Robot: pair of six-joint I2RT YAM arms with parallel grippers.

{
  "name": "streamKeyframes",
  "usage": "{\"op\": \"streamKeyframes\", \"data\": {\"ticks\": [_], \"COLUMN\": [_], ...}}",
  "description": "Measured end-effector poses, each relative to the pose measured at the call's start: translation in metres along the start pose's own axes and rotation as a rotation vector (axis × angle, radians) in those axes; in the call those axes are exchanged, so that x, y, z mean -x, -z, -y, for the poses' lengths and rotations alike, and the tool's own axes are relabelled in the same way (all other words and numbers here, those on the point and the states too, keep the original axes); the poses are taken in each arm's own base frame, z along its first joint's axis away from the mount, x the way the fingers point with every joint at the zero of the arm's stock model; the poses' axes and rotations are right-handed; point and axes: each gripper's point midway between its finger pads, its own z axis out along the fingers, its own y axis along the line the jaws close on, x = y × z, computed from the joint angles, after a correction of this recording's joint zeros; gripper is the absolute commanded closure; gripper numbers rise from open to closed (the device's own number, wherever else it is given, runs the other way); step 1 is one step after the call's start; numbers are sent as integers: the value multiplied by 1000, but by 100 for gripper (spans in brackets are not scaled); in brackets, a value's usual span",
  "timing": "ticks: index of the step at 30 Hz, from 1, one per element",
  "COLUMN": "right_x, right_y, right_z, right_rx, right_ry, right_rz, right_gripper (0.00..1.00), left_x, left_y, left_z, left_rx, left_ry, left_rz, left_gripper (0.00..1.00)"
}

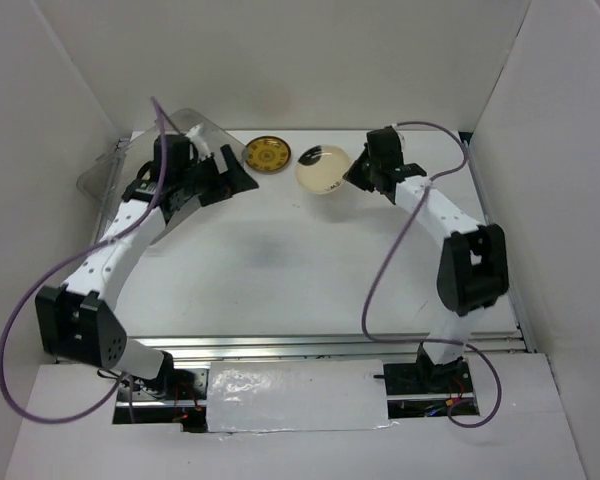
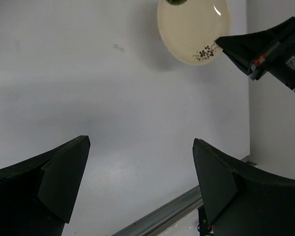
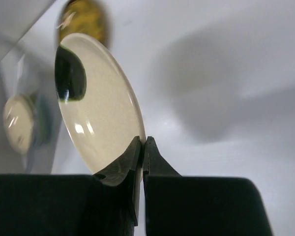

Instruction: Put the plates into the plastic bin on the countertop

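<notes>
The countertop (image 1: 280, 270) is flat, white and smooth. White walls (image 1: 310, 60) stand around it, and a shiny metal rail (image 1: 320, 345) runs along the front edge at 6 o'clock.

The plastic bin (image 1: 202, 130) is see-through with round corners. It sits at 10 o'clock, far back on the left. A round gold plate (image 1: 267, 154) with a pattern lies flat at 12 o'clock.

Just to its right is a round, glossy cream plate (image 1: 322, 168) with a black patch and a tiny flower print. The right gripper (image 3: 142, 145) pinches its rim tight, and the plate tilts.

The left gripper (image 2: 140, 142) is beside the bin. Its black fingers are wide apart and hold nothing.
</notes>
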Motion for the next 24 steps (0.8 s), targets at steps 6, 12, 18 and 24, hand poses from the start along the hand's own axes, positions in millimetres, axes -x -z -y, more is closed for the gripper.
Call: {"op": "streamKeyframes", "data": {"ticks": [6, 12, 18, 24], "right_x": [-47, -93, -106, -99], "right_y": [132, 166, 161, 165], "right_z": [-70, -74, -63, -53], "right_rx": [393, 570, 544, 596], "right_ry": [212, 245, 199, 161], "right_rz": [-56, -222, -267, -239], "right_gripper": [100, 100, 1, 0], "left_x": [-5, -25, -32, 13], "left_y": [-47, -56, -47, -29], "left_z": [54, 62, 65, -24], "left_rx": [-146, -131, -134, 117], "left_ry": [-60, -62, -61, 159], "left_rz": [-117, -179, -206, -6], "left_gripper": [1, 53, 100, 100]}}
